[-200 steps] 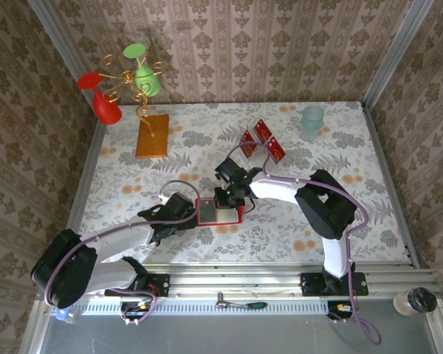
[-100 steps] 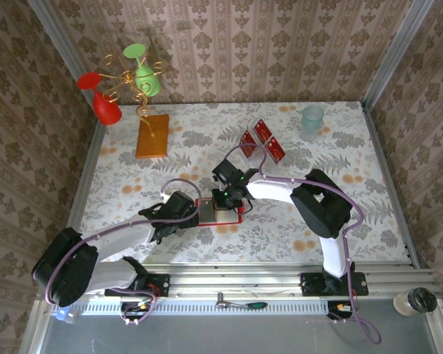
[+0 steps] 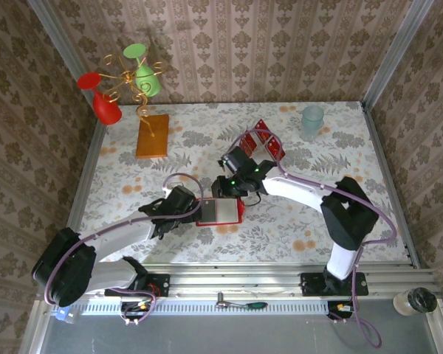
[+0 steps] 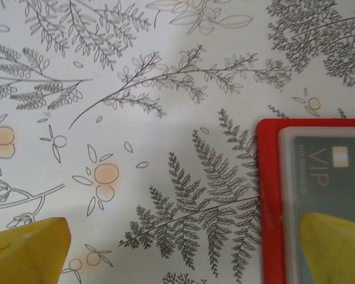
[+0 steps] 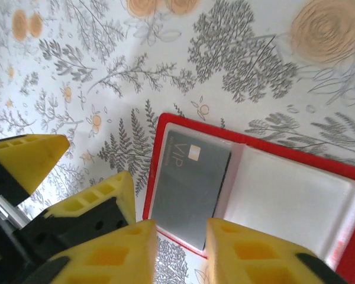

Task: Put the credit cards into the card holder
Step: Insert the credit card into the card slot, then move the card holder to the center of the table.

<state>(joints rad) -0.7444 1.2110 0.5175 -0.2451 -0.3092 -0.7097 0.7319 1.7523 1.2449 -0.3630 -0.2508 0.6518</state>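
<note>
left claw [image 4: 183, 245] spread wide, one finger [image 4: 337, 242] apparently hovering over open wallet [image 3: 220, 212] flat on desk [image 3: 354, 169]; right claw [image 5: 180, 251] released, empty, above pocketed card [image 5: 192, 180].

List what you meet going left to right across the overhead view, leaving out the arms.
wire stand of coloured glasses → orange-brown slab → open card holder → loose credit cards → pale cup

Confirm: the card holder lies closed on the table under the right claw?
Not closed: the card holder lies open on the table under the right claw, a grey VIP card in one pocket. The right wrist view shows it.
</note>
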